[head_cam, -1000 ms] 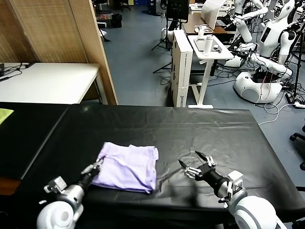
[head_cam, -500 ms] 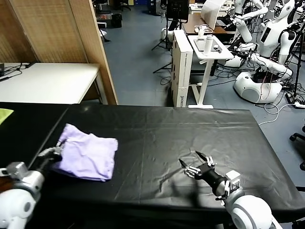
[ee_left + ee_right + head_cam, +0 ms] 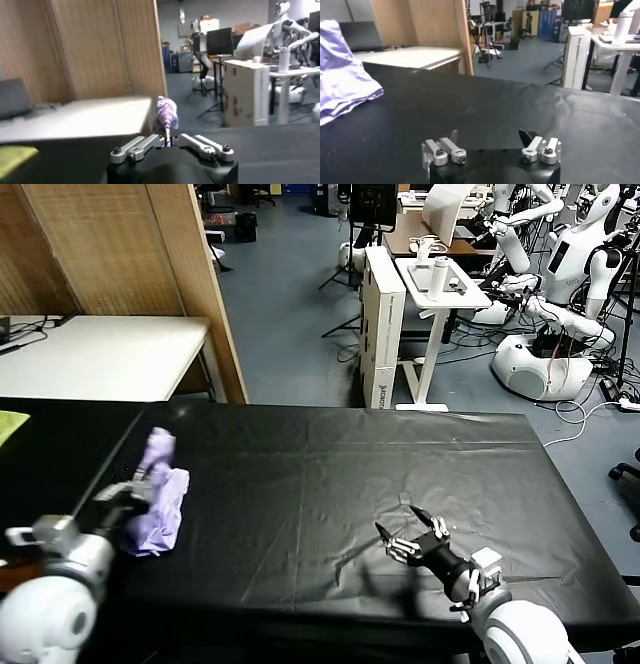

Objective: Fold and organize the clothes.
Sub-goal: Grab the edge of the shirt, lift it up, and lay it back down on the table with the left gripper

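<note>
- pale lavender cotton T-shirt (image 3: 160, 492) bunched into a tall crumpled wad near the left edge of the black plastic-covered table (image 3: 340, 474); whole shirt held up off the sheet by the left gripper; no neat fold visible
- left gripper (image 3: 140, 482) at the shirt above the table's left edge; jaws pinched tight on a thin ridge of the lavender fabric; left wrist view shows cloth (image 3: 166, 114) rising from between the closed fingers
- right gripper (image 3: 412, 538) low over the table near its front edge, well right of the shirt; fingers spread fully wide, holding nothing; idle
- right wrist view: shirt (image 3: 342, 75) hangs in layers above the black sheet, far from the right gripper (image 3: 490, 141)
- risks (judgement): pinch is on a small bit of fabric; could slip out if pulled fast; shirt hangs near the table's left edge, so moving more that way could carry it off; layers already bunched, any fold may come undone; black sheet is wrinkled and loose, could drag with the cloth
- containers: none on the black table; no bin or basket seen; yellow-green cloth scrap (image 3: 10, 424) lies left of the table, far from the shirt
</note>
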`<action>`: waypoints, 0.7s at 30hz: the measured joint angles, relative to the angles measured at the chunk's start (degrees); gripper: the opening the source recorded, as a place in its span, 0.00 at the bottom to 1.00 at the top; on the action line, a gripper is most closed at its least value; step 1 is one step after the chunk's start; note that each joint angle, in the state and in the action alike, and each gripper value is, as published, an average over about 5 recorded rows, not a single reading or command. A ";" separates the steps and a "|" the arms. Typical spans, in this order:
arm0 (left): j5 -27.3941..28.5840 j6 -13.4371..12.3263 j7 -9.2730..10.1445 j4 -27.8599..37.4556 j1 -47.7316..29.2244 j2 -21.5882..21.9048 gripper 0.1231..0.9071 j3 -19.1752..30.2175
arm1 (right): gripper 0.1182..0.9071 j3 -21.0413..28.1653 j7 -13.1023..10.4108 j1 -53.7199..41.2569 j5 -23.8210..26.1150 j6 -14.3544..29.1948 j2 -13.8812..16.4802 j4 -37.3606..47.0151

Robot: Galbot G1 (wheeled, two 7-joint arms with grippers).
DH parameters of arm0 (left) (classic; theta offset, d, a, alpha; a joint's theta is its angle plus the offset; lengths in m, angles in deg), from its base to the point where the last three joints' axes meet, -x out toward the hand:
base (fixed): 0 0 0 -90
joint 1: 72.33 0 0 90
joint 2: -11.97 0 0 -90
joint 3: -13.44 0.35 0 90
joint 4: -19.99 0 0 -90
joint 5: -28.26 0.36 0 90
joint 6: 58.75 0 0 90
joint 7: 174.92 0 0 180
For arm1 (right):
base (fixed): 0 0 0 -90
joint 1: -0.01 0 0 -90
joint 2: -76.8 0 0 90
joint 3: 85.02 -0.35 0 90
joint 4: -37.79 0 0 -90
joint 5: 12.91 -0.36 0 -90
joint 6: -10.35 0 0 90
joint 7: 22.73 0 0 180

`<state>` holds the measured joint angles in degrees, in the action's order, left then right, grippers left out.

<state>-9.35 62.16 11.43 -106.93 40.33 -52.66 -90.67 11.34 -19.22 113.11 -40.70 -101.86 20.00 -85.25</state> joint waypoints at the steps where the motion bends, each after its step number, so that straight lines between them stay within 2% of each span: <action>1: -0.65 0.27 0.60 -0.01 -0.41 -1.24 0.07 2.05 | 1.00 0.04 -0.01 -0.03 0.15 -0.02 -0.03 0.03; 5: -1.25 0.57 1.78 1.20 -2.05 -7.00 0.07 10.09 | 1.00 0.44 -0.07 -0.48 0.72 -0.09 -0.21 0.52; 9: 0.39 -0.29 1.69 4.77 -3.96 -13.04 0.07 16.63 | 1.00 0.80 -0.16 -0.91 1.00 -0.17 -0.53 1.09; 16: 6.41 -2.34 0.41 12.03 -6.29 -20.82 0.08 22.71 | 1.00 1.68 -0.85 -1.94 -1.21 -0.98 -0.87 1.38; 18: 7.45 -2.73 -0.23 12.93 -6.36 -21.76 0.13 23.52 | 1.00 2.18 -1.41 -2.49 -3.25 -1.77 -1.07 1.38; 21: 8.43 -3.03 -1.22 12.96 -5.93 -22.10 0.30 24.33 | 1.00 3.16 -2.02 -3.56 -7.48 -3.55 -1.30 1.35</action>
<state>-0.92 59.13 10.21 -93.97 34.41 -74.76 -66.34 14.50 -21.24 109.55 -48.18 -105.41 18.69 -83.91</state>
